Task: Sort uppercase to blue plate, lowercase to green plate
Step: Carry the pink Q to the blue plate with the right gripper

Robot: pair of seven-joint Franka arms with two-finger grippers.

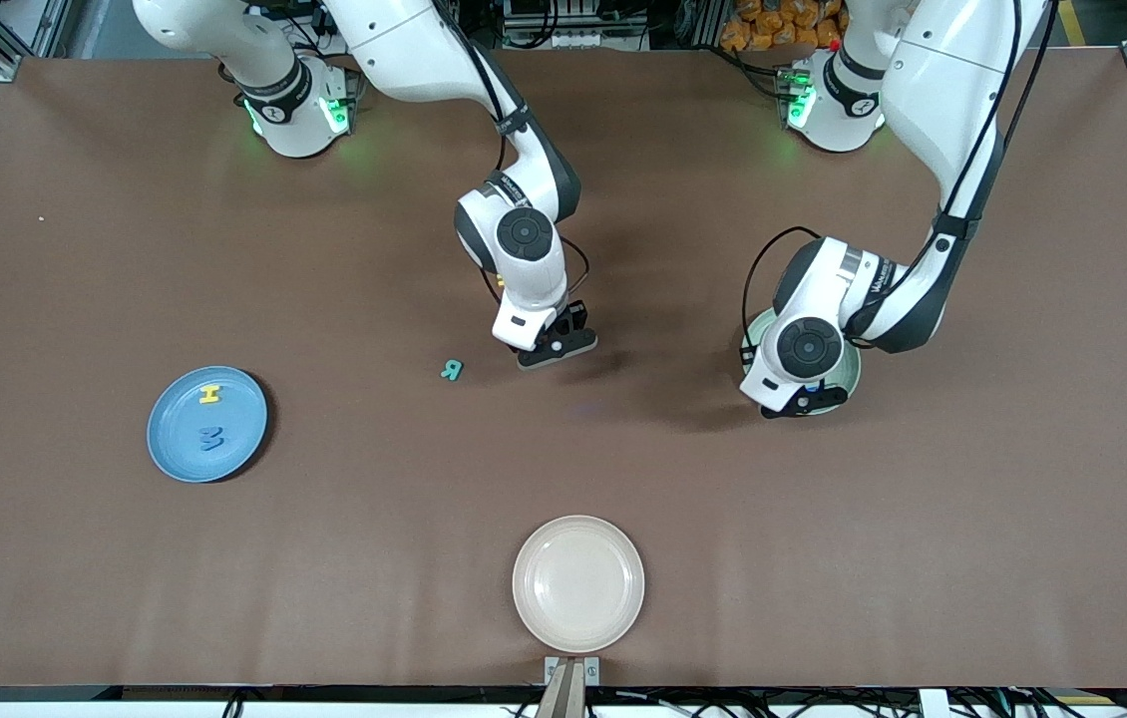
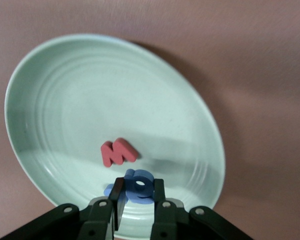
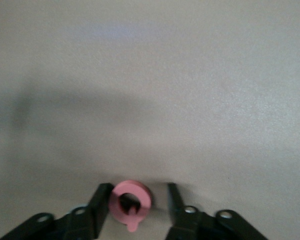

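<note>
The right pincer, fingers apart, straddles the Q lying flat on the tabletop mid-table, while the left pincer holds the a over the green plate.

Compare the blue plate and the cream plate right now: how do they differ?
The blue plate holds two letters, a yellow H and a blue M; the cream plate holds nothing. The cream plate lies nearer the front camera; the blue plate lies toward the right arm's end. Both are round, with raised rims.

glossy green plate, matt brown table
</note>
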